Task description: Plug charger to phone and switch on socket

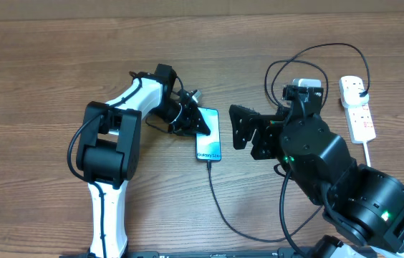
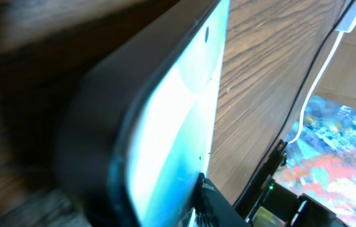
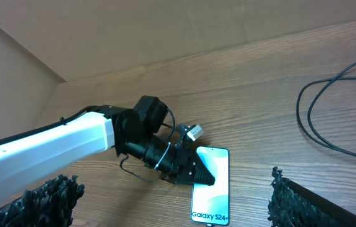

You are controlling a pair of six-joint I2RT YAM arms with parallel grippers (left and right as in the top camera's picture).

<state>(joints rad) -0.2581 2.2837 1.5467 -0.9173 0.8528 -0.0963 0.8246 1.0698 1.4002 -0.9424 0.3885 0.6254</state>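
The phone (image 1: 210, 140) lies flat on the wooden table with its light-blue screen up; it also shows in the right wrist view (image 3: 214, 189) and fills the left wrist view (image 2: 172, 126). My left gripper (image 1: 196, 123) rests slightly open on the phone's upper left part, one finger lying across the screen (image 3: 197, 173). The black charger cable (image 1: 220, 204) runs from the phone's bottom edge, where its tip sits, and loops round to the white socket strip (image 1: 357, 107) at the far right. My right gripper (image 1: 236, 129) is open and empty, just right of the phone.
The socket's white cord (image 1: 369, 152) trails toward the front beside my right arm. Loops of black cable (image 3: 320, 120) lie on the table behind the right gripper. A brown cardboard wall (image 3: 165, 31) stands along the back.
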